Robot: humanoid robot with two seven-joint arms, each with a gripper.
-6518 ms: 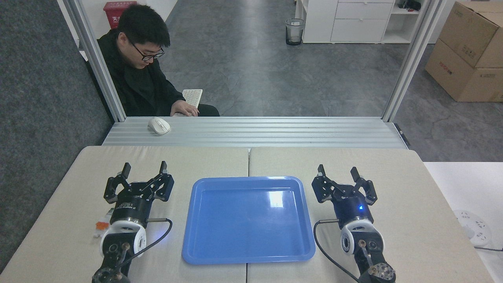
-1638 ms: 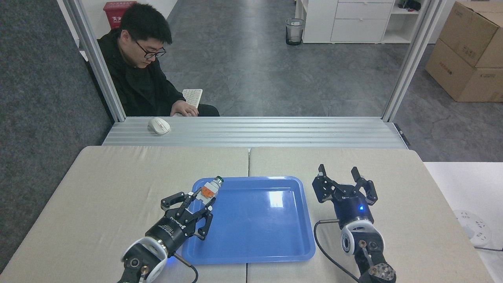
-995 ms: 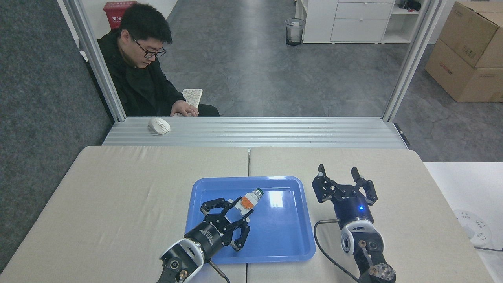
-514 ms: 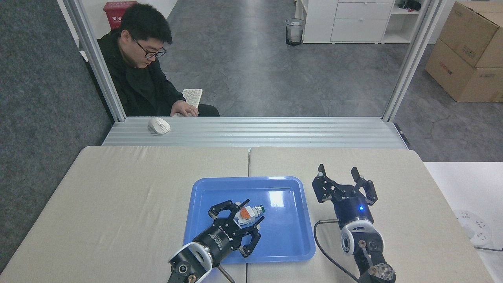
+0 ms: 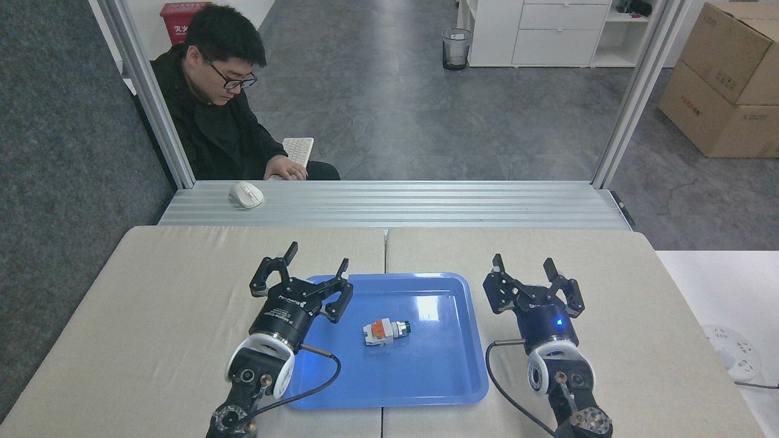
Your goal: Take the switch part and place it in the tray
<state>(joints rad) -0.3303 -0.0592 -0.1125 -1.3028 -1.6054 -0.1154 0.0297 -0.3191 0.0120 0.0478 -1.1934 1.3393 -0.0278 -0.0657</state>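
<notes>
Left gripper (image 5: pixel 317 260): I am holding it with its fingers spread wide apart, gripping nothing, above the tray's far-left corner and the table beside it.
Right gripper (image 5: pixel 524 264): I am keeping its fingers apart too, empty, over the table just right of the tray, not touching it.
Tray (image 5: pixel 450 383): it is sitting flat across the seam between the two table (image 5: pixel 152 292) pads, between my arms.
Switch part (image 5: pixel 386 331): it is lying on its side near the middle of the tray floor, green tip pointing right, clear of both grippers.
Behind the table: a person (image 5: pixel 213 115) is sitting at a keyboard (image 5: pixel 297 149); a mouse (image 5: pixel 246 194) is resting on the metal ledge.
</notes>
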